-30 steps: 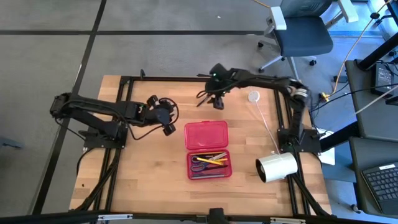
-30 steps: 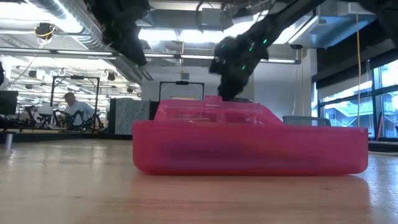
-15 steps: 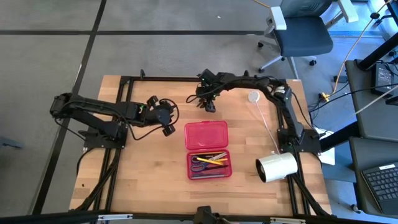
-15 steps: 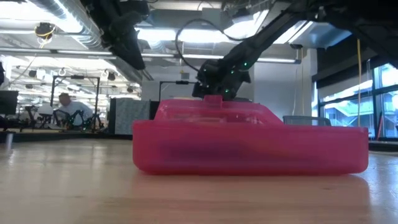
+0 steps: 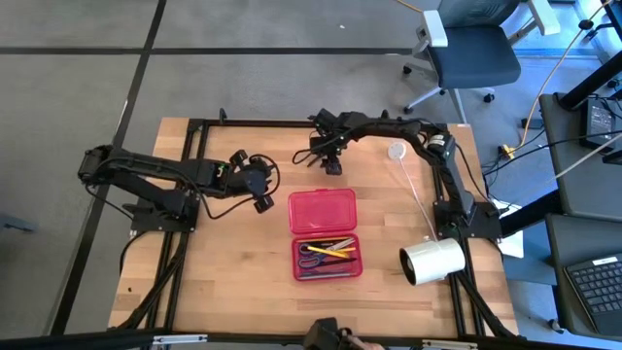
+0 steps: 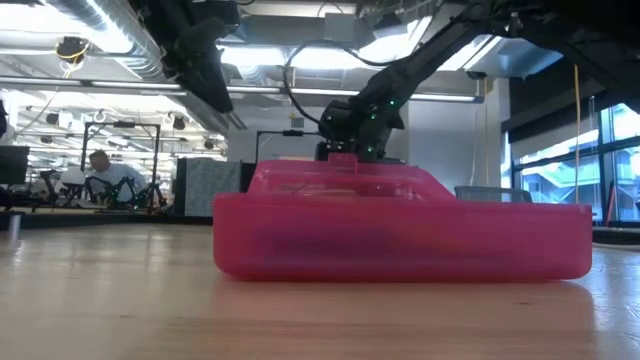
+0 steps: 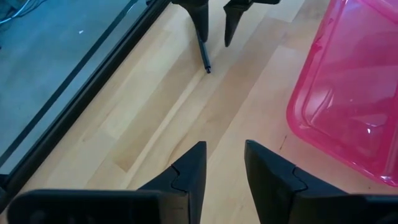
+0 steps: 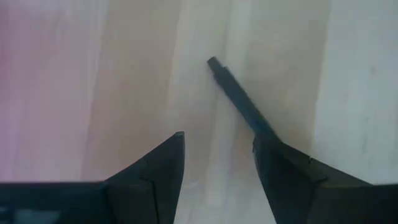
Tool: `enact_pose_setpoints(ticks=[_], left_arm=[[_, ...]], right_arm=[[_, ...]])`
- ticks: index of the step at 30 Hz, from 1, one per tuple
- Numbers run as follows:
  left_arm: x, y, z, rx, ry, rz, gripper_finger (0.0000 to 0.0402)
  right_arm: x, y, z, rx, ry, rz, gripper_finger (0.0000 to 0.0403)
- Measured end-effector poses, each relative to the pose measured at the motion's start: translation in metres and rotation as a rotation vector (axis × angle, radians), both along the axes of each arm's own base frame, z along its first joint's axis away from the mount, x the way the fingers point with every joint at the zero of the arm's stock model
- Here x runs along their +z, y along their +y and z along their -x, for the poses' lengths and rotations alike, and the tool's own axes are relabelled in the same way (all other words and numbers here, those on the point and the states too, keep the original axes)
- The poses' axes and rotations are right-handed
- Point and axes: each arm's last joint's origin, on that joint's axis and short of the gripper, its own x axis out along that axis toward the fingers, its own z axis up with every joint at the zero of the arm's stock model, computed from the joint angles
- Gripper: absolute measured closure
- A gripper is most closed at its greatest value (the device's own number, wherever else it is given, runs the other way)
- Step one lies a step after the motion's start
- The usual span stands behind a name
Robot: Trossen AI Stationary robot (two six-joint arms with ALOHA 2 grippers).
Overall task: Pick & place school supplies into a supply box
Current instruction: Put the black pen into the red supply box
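The red translucent supply box [image 5: 326, 235] lies open on the table, its lid [image 5: 323, 211] toward the far edge. Its tray [image 5: 328, 258] holds scissors, pens and pencils. A black pen [image 8: 239, 99] lies on the wood beyond the lid and also shows in the left wrist view [image 7: 204, 56]. My right gripper [image 5: 330, 163] is open and low over that pen; its fingers [image 7: 200, 15] show beyond my left gripper's own. My left gripper [image 5: 260, 185] is open and empty, left of the box's lid. My right gripper stands with one finger [image 8: 286, 168] over the black pen's nearer part [image 8: 261, 127], fingers pointing down. The finger hides that part, and I cannot tell whether it touches the pen. The pen lies flat on the table.
A big white roll [image 5: 432, 261] lies right of the box near the right arm's base. A small white disc [image 5: 396, 151] lies at the far right. Black frame rails [image 5: 194, 146] run along the table's edges. In the low view the box [image 6: 400, 235] fills the foreground.
My right gripper has gone down and toward the table's left edge, coming low over the black pen, and its wrist has turned. Its fingers stay open. The box and the pen have not moved.
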Motion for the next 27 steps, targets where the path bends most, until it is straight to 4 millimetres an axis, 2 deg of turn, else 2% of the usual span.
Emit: enact_pose_setpoints(ticks=[7,18,27], left_arm=[[0.000,0.000,0.000,-0.002,0.000,0.004,0.0299],[0.000,0.000,0.000,0.008,-0.008,0.015,0.0302],[0.000,0.000,0.000,0.013,-0.012,0.020,0.0306]], right_arm=[[0.000,-0.004,0.001,0.028,0.033,0.104,0.0209],[-0.001,-0.025,0.014,0.001,0.040,0.122,0.0209],[-0.020,-0.038,0.019,-0.049,0.067,0.084,0.0209]])
